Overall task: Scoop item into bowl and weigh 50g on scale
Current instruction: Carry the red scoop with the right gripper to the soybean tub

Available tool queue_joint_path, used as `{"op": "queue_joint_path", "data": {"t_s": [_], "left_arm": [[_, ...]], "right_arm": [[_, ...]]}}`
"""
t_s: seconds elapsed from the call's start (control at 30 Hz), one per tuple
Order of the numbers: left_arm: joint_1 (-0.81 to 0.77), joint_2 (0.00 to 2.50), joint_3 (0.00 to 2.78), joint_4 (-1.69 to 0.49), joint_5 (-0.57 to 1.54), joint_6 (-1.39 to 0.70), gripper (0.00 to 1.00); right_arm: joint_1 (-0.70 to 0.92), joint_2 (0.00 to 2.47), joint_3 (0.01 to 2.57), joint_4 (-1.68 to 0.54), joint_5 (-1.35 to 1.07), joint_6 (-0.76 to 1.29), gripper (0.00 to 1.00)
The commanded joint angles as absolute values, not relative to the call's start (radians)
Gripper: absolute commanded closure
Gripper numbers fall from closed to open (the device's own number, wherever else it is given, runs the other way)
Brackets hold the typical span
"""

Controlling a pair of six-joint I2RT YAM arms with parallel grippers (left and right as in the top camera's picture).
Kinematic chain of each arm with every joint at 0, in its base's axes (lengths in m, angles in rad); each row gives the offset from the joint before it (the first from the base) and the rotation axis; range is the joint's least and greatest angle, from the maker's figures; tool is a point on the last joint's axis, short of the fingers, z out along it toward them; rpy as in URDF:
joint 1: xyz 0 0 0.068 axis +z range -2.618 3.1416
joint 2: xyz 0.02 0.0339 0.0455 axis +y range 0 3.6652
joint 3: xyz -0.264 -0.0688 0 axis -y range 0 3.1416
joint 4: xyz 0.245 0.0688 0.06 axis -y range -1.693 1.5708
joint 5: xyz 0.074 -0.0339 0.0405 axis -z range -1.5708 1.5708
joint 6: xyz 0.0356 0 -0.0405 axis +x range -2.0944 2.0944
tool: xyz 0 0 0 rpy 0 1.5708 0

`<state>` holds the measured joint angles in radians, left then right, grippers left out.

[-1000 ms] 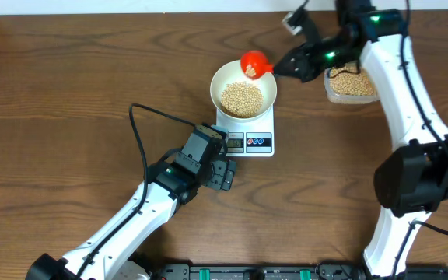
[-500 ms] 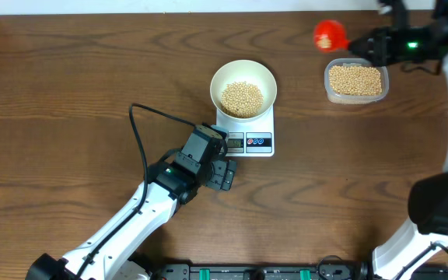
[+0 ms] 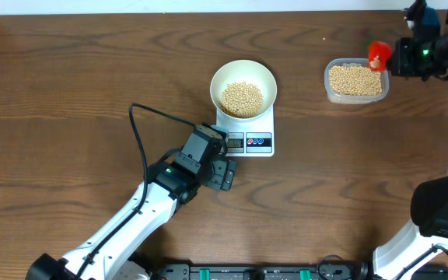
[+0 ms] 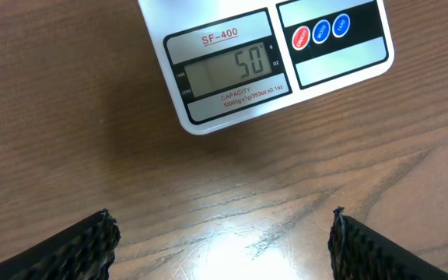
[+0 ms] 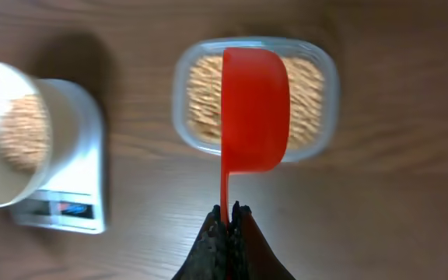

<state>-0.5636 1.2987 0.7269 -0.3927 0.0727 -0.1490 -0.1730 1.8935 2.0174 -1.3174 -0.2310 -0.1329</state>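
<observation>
I read 50 on the scale [image 4: 264, 62], so weighing looks done. Right gripper [image 5: 225, 216] pinches the red scoop [image 5: 255, 109] over the upper-right tub [image 3: 356, 100]; left gripper [image 4: 222, 233] stands wide, empty.

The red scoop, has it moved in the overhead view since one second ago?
Yes. The red scoop went to the picture's right, from the rim of the bowl to the right end of the clear tub.

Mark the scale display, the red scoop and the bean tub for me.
scale display [image 4: 228, 74], left wrist view, LCD middle.
red scoop [image 5: 253, 109], right wrist view, cup middle.
bean tub [image 3: 356, 100], overhead view, lower rim.
</observation>
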Motion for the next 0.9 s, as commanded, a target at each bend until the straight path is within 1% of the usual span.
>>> {"op": "queue_joint_path", "data": {"t_s": [0.0, 0.13, 0.17, 0.27, 0.37, 0.47, 0.6, 0.87], "left_arm": [[-0.559, 1.287, 0.725, -0.395, 0.068, -0.139, 0.11], [-0.559, 1.287, 0.725, -0.395, 0.068, -0.139, 0.11], [-0.559, 1.287, 0.725, -0.395, 0.068, -0.139, 0.11], [-0.559, 1.287, 0.725, -0.395, 0.068, -0.139, 0.11], [-0.559, 1.287, 0.725, -0.395, 0.068, -0.139, 0.11], [-0.559, 1.287, 0.725, -0.395, 0.068, -0.139, 0.11], [-0.559, 1.287, 0.725, -0.395, 0.068, -0.139, 0.11], [-0.559, 1.287, 0.725, -0.395, 0.068, -0.139, 0.11]], "right_arm": [[-0.107, 1.913, 1.993, -1.325, 0.012, -0.066, 0.99], [-0.029, 1.93, 1.987, -1.326, 0.178, -0.03, 0.99], [0.01, 1.943, 1.987, -1.326, 0.292, 0.002, 0.99], [0.068, 1.966, 1.987, -1.327, 0.431, 0.031, 0.99], [0.093, 1.983, 1.986, -1.328, 0.466, 0.042, 0.99], [0.097, 1.983, 1.986, -1.321, 0.46, 0.052, 0.99], [0.096, 1.982, 1.986, -1.312, 0.377, 0.046, 0.99], [0.068, 1.96, 1.987, -1.287, 0.063, -0.048, 0.99]]}}
